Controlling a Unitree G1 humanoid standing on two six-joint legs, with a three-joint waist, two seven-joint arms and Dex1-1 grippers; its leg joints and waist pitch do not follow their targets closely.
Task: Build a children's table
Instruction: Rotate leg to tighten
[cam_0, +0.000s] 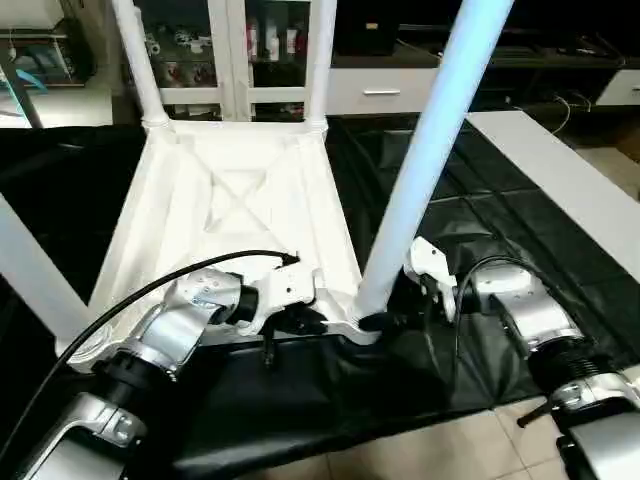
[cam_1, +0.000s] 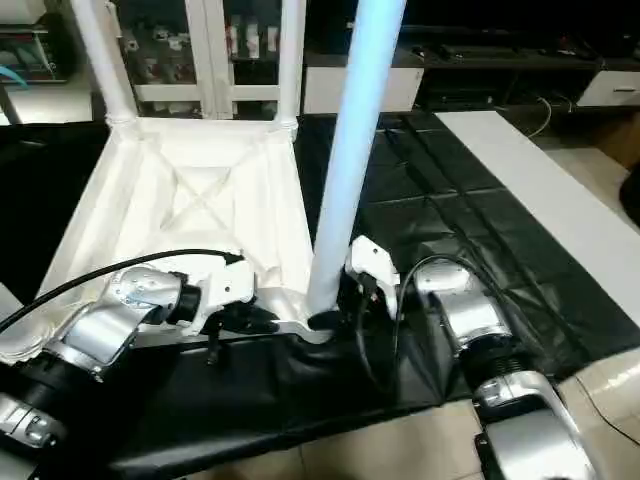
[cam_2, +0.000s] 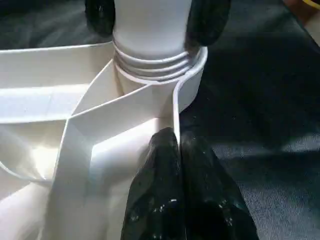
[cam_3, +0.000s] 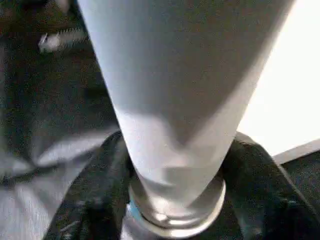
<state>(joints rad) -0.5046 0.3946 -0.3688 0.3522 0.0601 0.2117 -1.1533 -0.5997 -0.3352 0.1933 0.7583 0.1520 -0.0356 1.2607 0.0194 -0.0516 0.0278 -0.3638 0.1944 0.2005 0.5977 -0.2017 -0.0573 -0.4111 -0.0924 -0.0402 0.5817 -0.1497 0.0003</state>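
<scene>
The children's table lies upside down on a black cloth, its white ribbed tabletop (cam_0: 230, 200) facing up. Two legs (cam_0: 140, 60) (cam_0: 320, 60) stand in the far corners and another leg (cam_0: 30, 270) rises at the near left. The near right leg (cam_0: 420, 170) stands in its corner socket (cam_2: 192, 75), its threads showing just above the socket. My right gripper (cam_0: 385, 320) is shut on this leg's base, one black finger (cam_3: 95, 200) on each side. My left gripper (cam_2: 175, 137) is shut on the tabletop's thin rim next to that socket.
A long white board (cam_0: 560, 180) lies on the cloth at the right. A white glass-door cabinet (cam_0: 230, 50) and low drawers stand behind the table. The cloth (cam_0: 480, 200) ends near me, where pale floor tiles (cam_0: 450, 440) begin.
</scene>
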